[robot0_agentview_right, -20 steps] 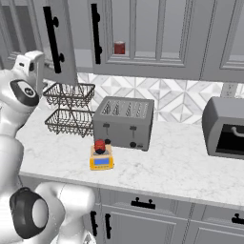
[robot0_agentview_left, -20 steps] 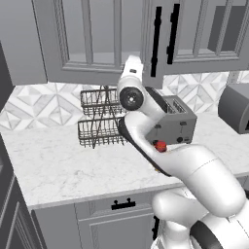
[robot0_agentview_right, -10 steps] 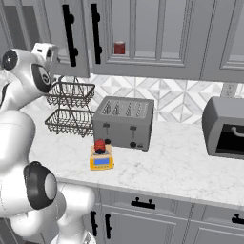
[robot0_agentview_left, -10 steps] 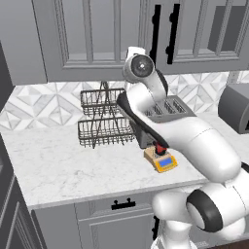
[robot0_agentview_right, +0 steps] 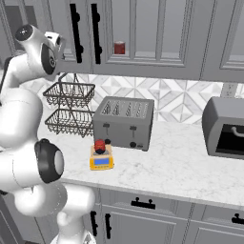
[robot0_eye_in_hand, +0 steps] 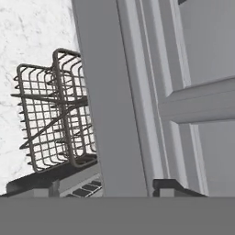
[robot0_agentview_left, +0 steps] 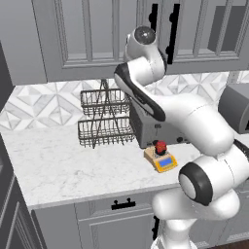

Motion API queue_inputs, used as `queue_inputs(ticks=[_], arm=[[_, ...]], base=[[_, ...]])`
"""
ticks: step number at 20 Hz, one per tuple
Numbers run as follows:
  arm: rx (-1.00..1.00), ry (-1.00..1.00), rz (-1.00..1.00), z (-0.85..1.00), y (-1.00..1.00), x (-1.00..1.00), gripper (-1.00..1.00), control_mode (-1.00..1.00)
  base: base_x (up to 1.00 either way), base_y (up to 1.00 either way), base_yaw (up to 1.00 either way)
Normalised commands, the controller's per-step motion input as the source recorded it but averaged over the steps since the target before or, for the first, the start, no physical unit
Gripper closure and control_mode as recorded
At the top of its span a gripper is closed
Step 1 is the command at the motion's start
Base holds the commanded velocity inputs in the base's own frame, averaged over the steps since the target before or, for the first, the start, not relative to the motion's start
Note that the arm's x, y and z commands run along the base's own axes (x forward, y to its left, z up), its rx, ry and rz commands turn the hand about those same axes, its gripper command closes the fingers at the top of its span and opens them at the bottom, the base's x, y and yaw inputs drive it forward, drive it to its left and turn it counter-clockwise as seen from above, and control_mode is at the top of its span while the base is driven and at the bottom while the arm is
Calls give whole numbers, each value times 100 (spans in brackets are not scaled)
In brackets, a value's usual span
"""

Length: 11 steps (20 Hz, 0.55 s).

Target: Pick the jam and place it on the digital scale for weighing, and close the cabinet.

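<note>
The jam (robot0_agentview_left: 160, 146) (robot0_agentview_right: 99, 145), a small red jar, stands upright on the yellow digital scale (robot0_agentview_left: 164, 161) (robot0_agentview_right: 102, 161) in front of the toaster. My arm is raised to the grey wall cabinet (robot0_agentview_right: 143, 38). Its left door (robot0_eye_in_hand: 110, 92) stands slightly ajar, and the hand view shows its edge up close. My gripper (robot0_eye_in_hand: 104, 188) is open, with the door's edge running down between the two dark fingertips (robot0_eye_in_hand: 176, 186). The two black bar handles (robot0_agentview_right: 74, 31) (robot0_agentview_left: 174, 26) sit close together.
A grey four-slot toaster (robot0_agentview_right: 124, 121) stands behind the scale. A two-tier wire basket (robot0_agentview_right: 69, 107) (robot0_eye_in_hand: 50, 114) is to its left and a grey oven (robot0_agentview_right: 224, 128) at the right. A dark red can (robot0_agentview_right: 119, 47) sits in the cabinet. Drawers (robot0_agentview_right: 143, 205) run below the counter.
My arm has swung up from the counter to the cabinet. The left door has swung toward shut, its handle closing on the other. The jam stays on the scale.
</note>
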Motion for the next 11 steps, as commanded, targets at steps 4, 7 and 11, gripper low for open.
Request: queue_inputs(ticks=[4, 7, 11], arm=[[0, 13, 3, -27, -3, 52, -100, -100], [0, 3, 2, -56, -4, 40, -100, -100], [0, 1, 2, -62, -5, 36, -100, -100]], base=[[0, 0, 0], [0, 0, 0], [0, 0, 0]])
